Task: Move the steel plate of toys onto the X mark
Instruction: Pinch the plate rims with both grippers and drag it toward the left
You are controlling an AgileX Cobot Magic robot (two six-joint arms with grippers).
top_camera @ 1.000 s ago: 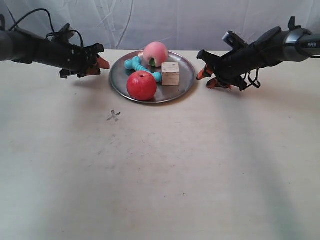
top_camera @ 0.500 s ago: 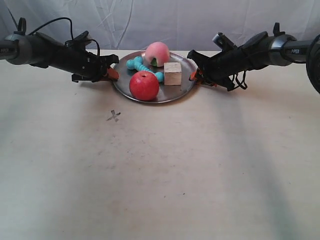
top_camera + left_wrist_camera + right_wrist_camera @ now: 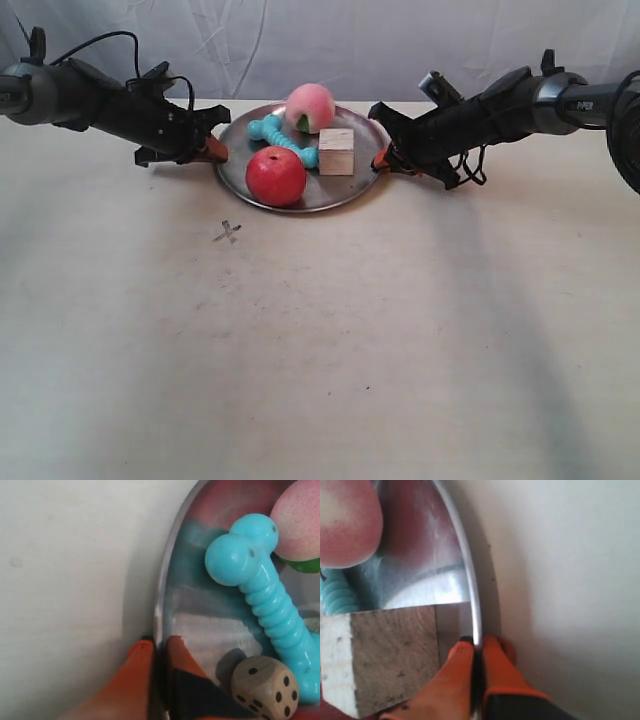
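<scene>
The steel plate [image 3: 352,186] sits at the back middle of the table, carrying a red apple [image 3: 275,176], a pink peach [image 3: 310,107], a turquoise bone [image 3: 283,138] and a wooden cube [image 3: 336,151]. My left gripper [image 3: 159,642] is shut on the plate's rim [image 3: 161,605], one orange finger inside the dish and one outside; the bone [image 3: 265,595] and the dotted cube [image 3: 264,685] lie close by. My right gripper [image 3: 477,644] pinches the opposite rim [image 3: 470,595] beside the cube [image 3: 390,655]. The X mark [image 3: 228,232] lies on the table in front of the plate, toward the exterior view's left.
A white cloth backdrop [image 3: 330,45] hangs behind the table. The pale tabletop [image 3: 350,340] stretches wide in front of the plate. Cables trail from both arms [image 3: 90,95].
Both grippers moved in from the sides and closed on the plate's rim. The plate and toys have shifted slightly toward the exterior view's left.
</scene>
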